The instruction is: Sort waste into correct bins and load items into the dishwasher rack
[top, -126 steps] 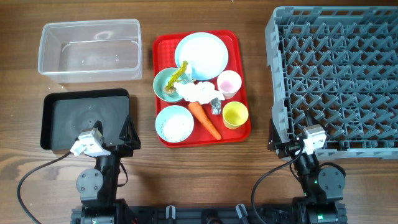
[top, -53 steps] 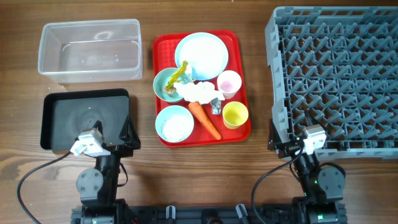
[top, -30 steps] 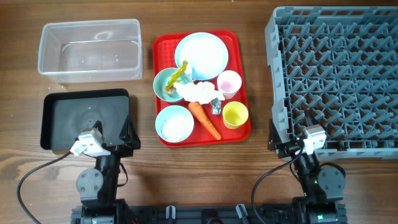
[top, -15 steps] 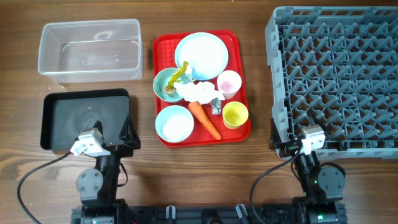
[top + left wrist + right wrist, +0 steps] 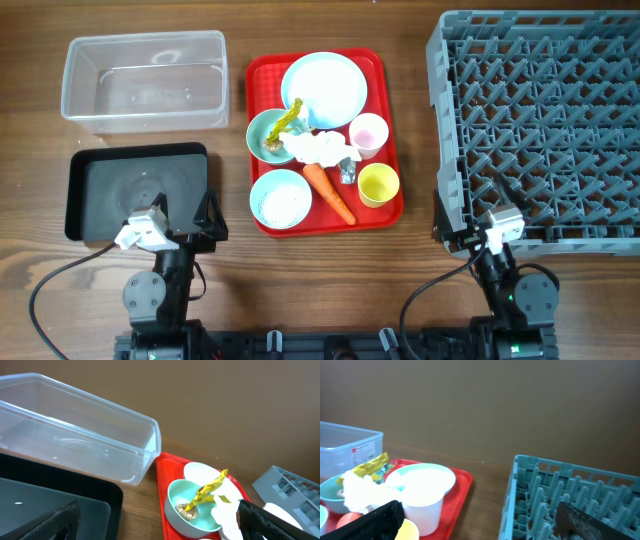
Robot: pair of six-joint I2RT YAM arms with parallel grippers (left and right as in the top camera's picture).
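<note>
Because the rack (image 5: 545,130) runs off the right edge of the overhead view, its right side is unseen; the right wrist view catches only one corner of it. Both wrist views crop their own fingers (image 5: 272,522) at the bottom edge. The left pincer (image 5: 157,510) is spread wide and holds nothing, sitting over the black tray's (image 5: 135,190) near right corner. The right pincer (image 5: 480,507) also gapes empty, just beside the rack's near left corner.

On the red tray (image 5: 262,75) the tissue (image 5: 318,147) covers part of the far bowl's (image 5: 258,130) rim. A yellow wrapper (image 5: 287,118) lies across that bowl, half hiding a brown scrap (image 5: 187,508). A small foil (image 5: 347,170) piece between carrot (image 5: 329,192) and pink cup (image 5: 367,133) is too small to read. The plate (image 5: 323,88) is at the tray's far end, the near bowl (image 5: 254,190) holds rice (image 5: 283,205), and the yellow cup (image 5: 378,184) stands near the right rim.

The tub (image 5: 145,85) lies behind the black tray, a narrow gap between them. Bare table (image 5: 330,280) runs in strips on both sides of the red tray and broadly in front of it.
</note>
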